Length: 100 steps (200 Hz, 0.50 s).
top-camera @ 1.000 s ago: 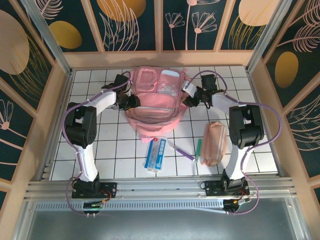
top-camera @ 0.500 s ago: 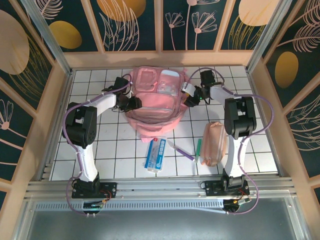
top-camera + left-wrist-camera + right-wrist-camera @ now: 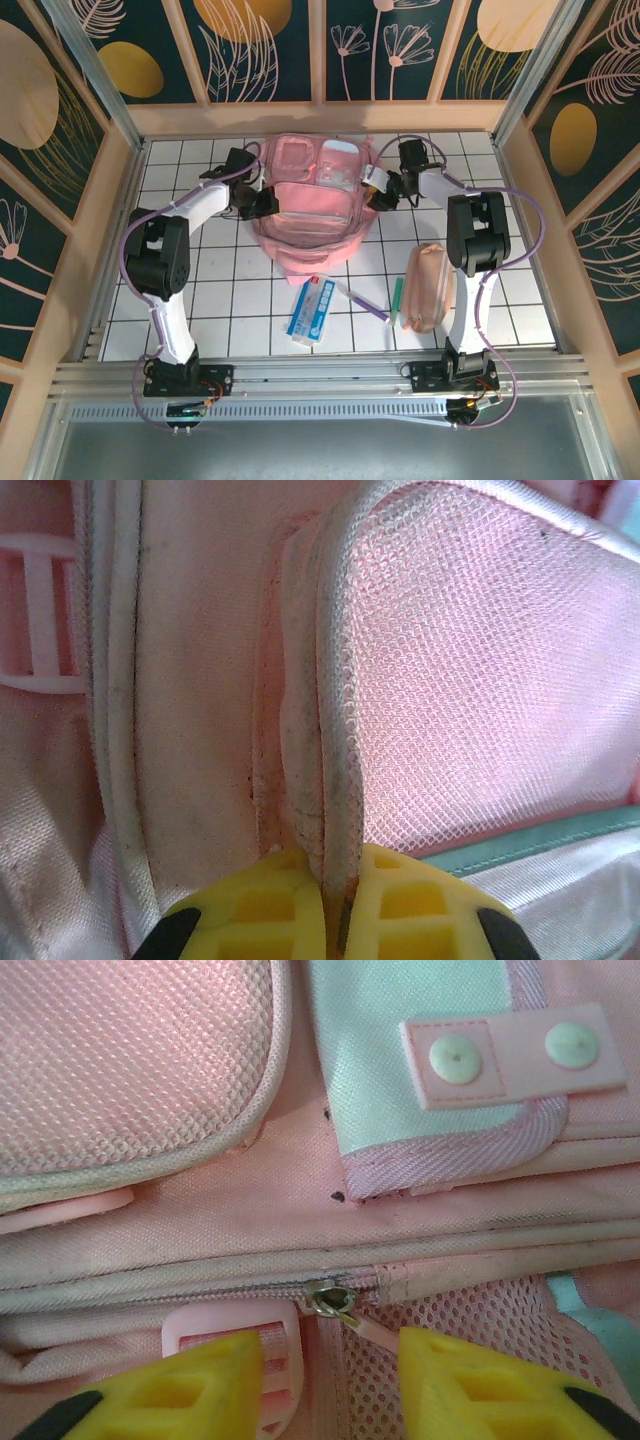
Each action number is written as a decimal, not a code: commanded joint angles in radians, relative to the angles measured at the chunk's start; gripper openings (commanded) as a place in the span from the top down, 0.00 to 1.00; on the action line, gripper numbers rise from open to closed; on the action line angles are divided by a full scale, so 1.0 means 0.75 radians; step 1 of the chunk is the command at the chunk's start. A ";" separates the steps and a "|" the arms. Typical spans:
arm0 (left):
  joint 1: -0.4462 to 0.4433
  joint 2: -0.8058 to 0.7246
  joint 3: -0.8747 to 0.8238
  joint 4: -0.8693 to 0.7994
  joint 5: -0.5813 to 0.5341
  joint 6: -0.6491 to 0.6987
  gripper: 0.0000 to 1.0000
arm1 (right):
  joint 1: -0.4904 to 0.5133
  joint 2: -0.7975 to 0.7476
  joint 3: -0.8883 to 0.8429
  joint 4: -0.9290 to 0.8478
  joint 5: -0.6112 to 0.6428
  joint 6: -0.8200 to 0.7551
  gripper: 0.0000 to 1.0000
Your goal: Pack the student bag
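**Inspector:** What had changed over the last second?

**Assessor:** The left gripper [image 3: 335,865] had closed. Its yellow fingers stood together, clamped on the pale piping [image 3: 335,730] beside the mesh pocket on the bag [image 3: 315,200]. A second earlier those jaws were still apart. The right arm had folded in closer, and the right gripper [image 3: 330,1350] had narrowed. Its jaws were still apart, one on each side of the zip pull [image 3: 335,1300], touching nothing that I could see.

**Inspector:** What did that mean for the task?

**Assessor:** In my judgement the left arm was anchoring the bag so the right could draw the zip. The compartment looked closed, so packing proper had not begun.

**Inspector:** Where was the bag?

**Assessor:** It lay flat at the far middle of the table [image 3: 220,290], pockets up, between the two grippers.

**Inspector:** And the surface and the room?

**Assessor:** The table was white tile with dark grid lines. Nearer the arms lay a packet [image 3: 312,310], a purple pen [image 3: 365,303], a green pen [image 3: 396,293] and a pouch [image 3: 428,287], all outside the bag. Wood-framed panels [image 3: 250,40], dark with leaf prints, enclosed three sides, and a metal rail [image 3: 320,385] ran along the near edge.
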 commanded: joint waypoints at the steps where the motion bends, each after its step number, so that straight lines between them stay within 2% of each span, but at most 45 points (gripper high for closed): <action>1: -0.009 -0.089 0.061 -0.076 0.084 -0.029 1.00 | -0.033 0.020 0.065 -0.086 -0.025 -0.050 0.62; 35: -0.011 -0.099 0.084 -0.046 0.192 -0.103 1.00 | -0.042 -0.006 0.031 -0.102 -0.037 -0.229 0.57; 100: 0.000 -0.081 0.159 -0.057 0.331 -0.229 1.00 | -0.042 0.032 0.067 -0.115 -0.099 -0.274 0.57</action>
